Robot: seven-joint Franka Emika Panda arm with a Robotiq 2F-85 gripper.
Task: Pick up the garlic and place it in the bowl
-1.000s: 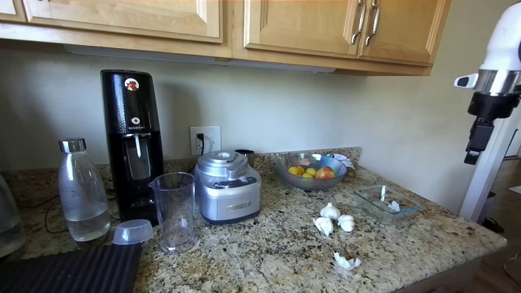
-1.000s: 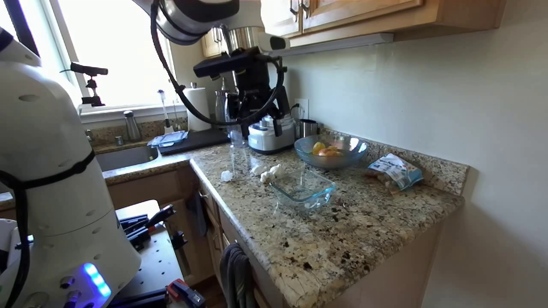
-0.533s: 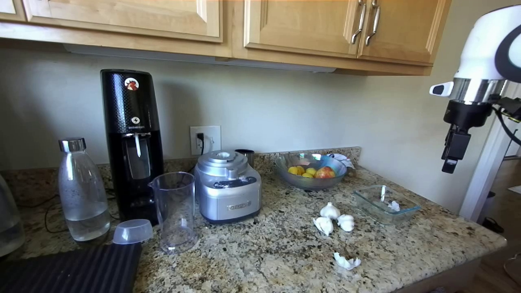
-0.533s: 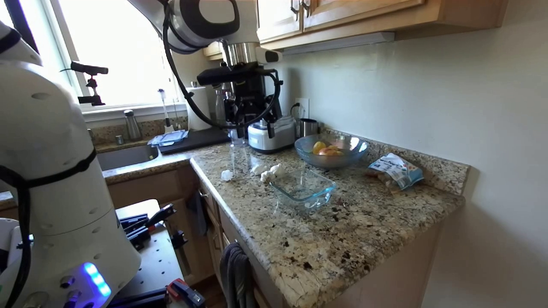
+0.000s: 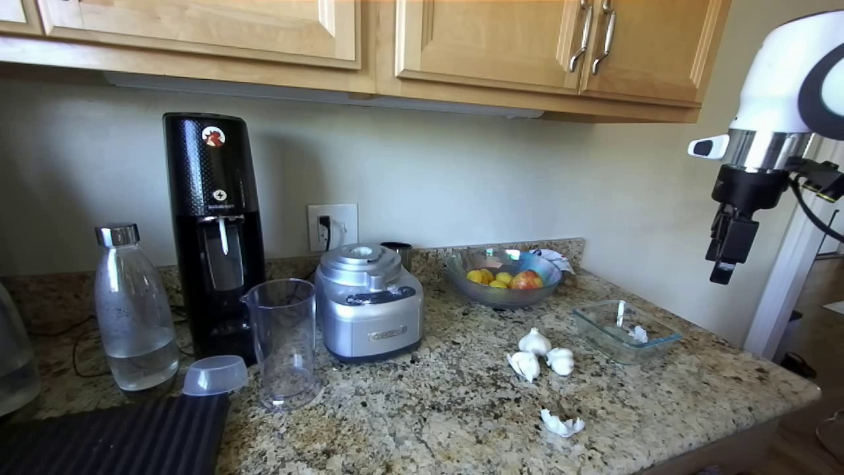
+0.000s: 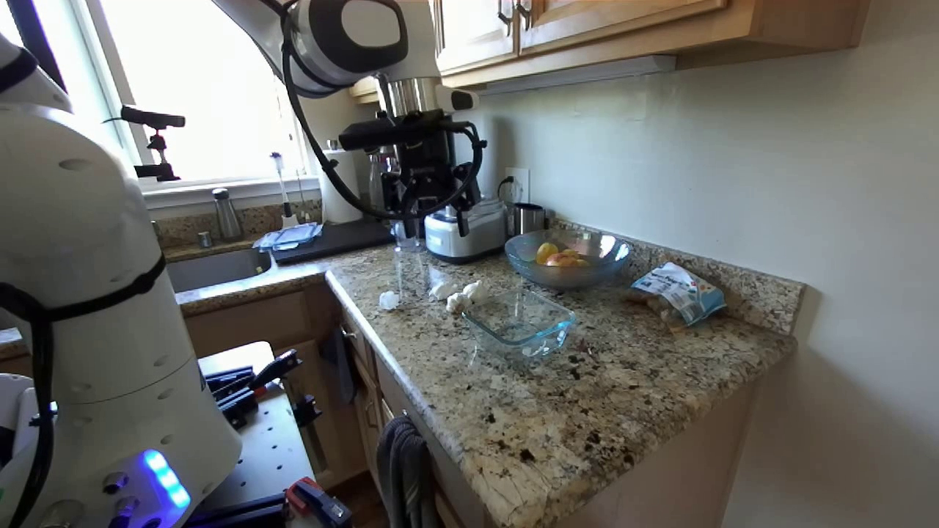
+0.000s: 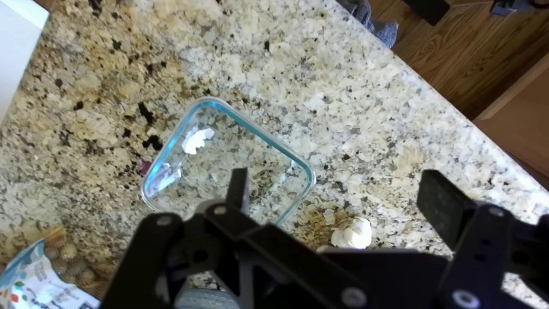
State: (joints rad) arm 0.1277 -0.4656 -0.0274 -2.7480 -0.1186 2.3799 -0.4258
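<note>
On the tall black machine (image 5: 191,231), shows a round, pale lightning-bolt sign (image 5: 219,195), with small lettering (image 5: 221,208) just beneath (too smeared to read). Higher up, carries a round red-and-white sticker (image 5: 213,136). On the front of the silver appliance (image 5: 369,320), bears blurred lettering (image 5: 388,334), likewise unreadable. On the blue-and-white bag (image 6: 686,301), shows print (image 6: 669,279) too unclear to make out.

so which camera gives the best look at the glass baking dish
The wrist view: it looks down on the glass baking dish, large in the frame, showing most of its rim, though the gripper hides the lower corner. Both exterior views show the dish whole, but smaller and at a slant.
</note>
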